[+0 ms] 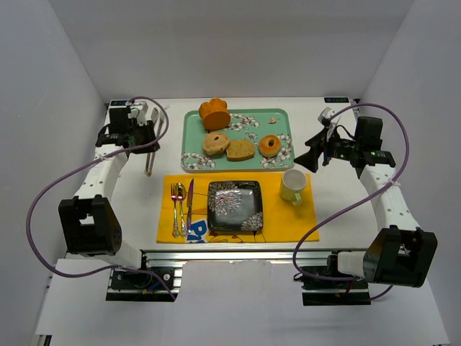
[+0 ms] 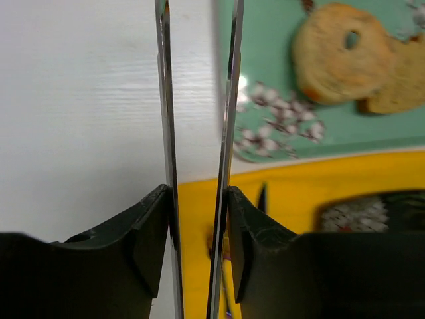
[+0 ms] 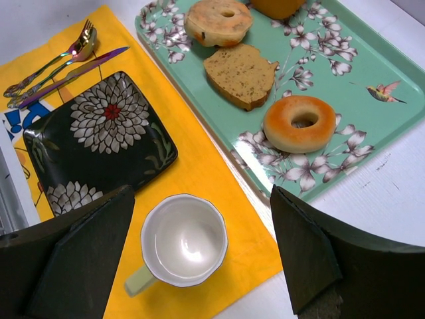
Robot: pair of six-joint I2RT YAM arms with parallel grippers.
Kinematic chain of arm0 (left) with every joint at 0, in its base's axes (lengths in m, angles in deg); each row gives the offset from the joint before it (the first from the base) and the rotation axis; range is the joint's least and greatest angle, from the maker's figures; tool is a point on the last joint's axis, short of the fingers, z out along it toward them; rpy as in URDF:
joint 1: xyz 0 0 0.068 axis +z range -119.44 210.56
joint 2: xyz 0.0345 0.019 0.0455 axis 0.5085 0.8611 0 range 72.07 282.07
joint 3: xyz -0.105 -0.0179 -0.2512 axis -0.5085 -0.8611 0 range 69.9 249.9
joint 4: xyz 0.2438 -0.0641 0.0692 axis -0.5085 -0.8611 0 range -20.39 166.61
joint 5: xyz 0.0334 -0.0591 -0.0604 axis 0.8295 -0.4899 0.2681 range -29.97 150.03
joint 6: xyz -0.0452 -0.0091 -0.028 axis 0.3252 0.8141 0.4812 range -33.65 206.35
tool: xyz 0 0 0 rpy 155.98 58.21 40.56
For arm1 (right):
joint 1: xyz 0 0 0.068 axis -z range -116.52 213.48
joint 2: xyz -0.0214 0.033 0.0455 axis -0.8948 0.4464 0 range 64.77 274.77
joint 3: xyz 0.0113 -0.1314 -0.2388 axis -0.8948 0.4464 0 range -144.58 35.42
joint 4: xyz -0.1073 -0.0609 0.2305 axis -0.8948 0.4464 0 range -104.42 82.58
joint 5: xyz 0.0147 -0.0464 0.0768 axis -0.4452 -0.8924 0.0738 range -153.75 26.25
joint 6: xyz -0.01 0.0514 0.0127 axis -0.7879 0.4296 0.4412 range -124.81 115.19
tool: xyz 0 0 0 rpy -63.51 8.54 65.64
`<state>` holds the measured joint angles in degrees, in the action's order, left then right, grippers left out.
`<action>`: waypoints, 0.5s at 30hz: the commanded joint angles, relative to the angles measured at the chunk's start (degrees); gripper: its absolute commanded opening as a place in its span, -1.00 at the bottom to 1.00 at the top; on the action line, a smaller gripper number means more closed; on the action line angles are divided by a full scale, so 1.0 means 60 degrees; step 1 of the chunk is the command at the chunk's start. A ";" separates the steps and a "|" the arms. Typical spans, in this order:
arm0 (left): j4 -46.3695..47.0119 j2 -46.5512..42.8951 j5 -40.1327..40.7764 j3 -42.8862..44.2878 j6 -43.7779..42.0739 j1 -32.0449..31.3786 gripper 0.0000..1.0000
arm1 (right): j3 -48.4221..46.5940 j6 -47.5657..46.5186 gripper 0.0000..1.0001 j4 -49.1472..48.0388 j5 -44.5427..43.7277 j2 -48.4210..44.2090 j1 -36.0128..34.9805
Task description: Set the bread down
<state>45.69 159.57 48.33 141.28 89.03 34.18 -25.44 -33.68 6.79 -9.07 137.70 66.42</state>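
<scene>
Your left fingers (image 2: 149, 232) pinch tongs (image 2: 166, 133) at nine o'clock of the tray (image 1: 191, 133) holding the bread (image 1: 240, 149). Your right fingers (image 3: 312, 246) stand spread at three o'clock.

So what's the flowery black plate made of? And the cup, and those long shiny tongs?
The plate looks like glazed ceramic, maybe glass: glossy black with light glints. The cup seems glazed ceramic too: smooth white, shiny inside. The tongs in the left claw look like polished metal: thin, mirror-bright blades.
</scene>
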 commanded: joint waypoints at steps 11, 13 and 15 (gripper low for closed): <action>0.0289 -0.0903 -0.2298 -0.0939 0.4050 -0.1554 -0.03 | -0.0067 0.0152 0.76 -0.0034 0.0424 -0.0450 0.0037; 0.0333 -0.0757 -0.2137 -0.0939 0.4298 -0.1701 -0.03 | -0.0023 0.0152 0.76 -0.0020 0.0424 -0.0509 0.0037; 0.0246 -0.0596 -0.2034 -0.0822 0.4387 -0.1774 -0.03 | 0.0021 0.0152 0.76 -0.0005 0.0424 -0.0567 0.0037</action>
<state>44.99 156.62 37.01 135.42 111.49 24.30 -25.44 -33.33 6.81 -8.04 136.19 66.42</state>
